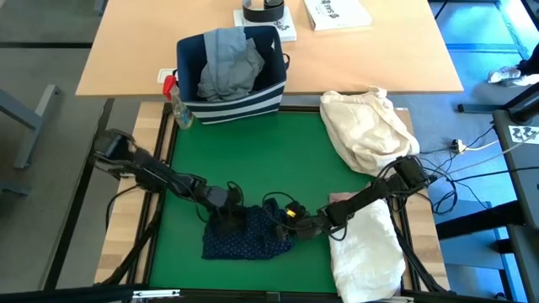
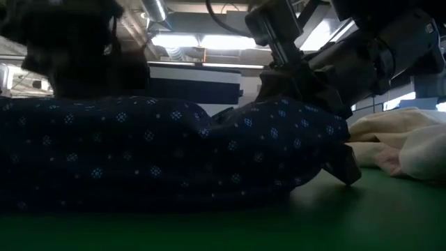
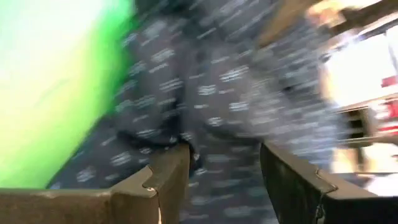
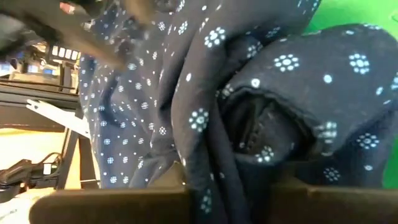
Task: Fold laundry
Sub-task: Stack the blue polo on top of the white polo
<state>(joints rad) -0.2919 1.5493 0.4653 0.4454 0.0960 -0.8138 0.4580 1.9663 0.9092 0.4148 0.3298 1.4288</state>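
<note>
**Both arms at the navy dotted shirt, near edge of the desk**

The navy white-dotted shirt (image 1: 244, 236) lies crumpled on the green mat (image 1: 253, 160) at the near centre of the desk (image 1: 126, 50).

The left gripper (image 1: 226, 220) moves fast just above the shirt's left part. Its 2 fingers (image 3: 165, 180) stand spread, with dotted fabric lying between them; no pinch on the cloth is visible.

The right gripper (image 1: 296, 225) meets the shirt's right edge. In the right wrist view a fold of dotted cloth runs down into the narrow gap between its 2 fingers, which are pressed in on that fold and pinch it.

The white shirt (image 1: 366, 248) lies on the near right of the desk, just beside the navy shirt and partly under the right arm. A pale pink top (image 1: 338, 199) shows as a small patch at the white shirt's far edge.

The light grey jeans (image 1: 227, 63) sit inside the navy fabric bin with white stripes (image 1: 236, 105) at the far edge of the mat. The cream-beige cloth bundle (image 1: 366, 126) lies at the far right of the mat.
</note>
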